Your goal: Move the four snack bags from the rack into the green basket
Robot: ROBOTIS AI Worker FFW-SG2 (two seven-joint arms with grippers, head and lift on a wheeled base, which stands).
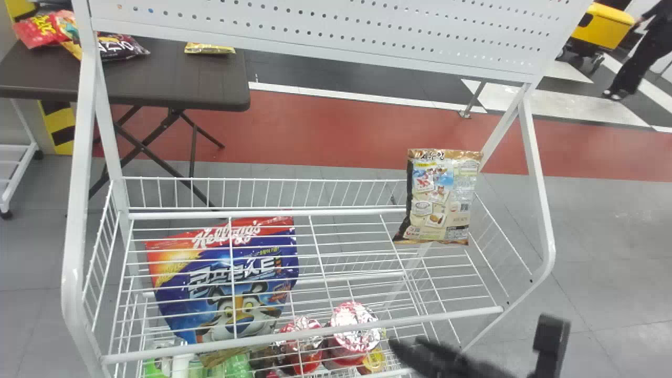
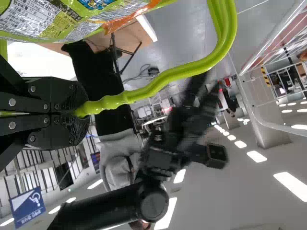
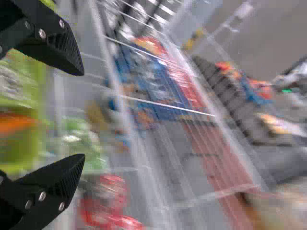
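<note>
Right gripper [image 1: 472, 333], fingers apart, near the rack [image 1: 315, 333]; left gripper [image 2: 82, 110] clamped on the basket handle [image 2: 168, 76]; blue bag [image 1: 236, 283] and tan bag [image 1: 438, 197] in the rack

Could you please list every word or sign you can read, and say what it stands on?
"Kellogg's": cereal bag.
"콘푸로스트": the same bag, behind wires.
Wheelchair symbol, its small print unreadable: blue sign.
Too small or blurred to read surely: print on the upright snack bag, green bag and table's bags.
</note>
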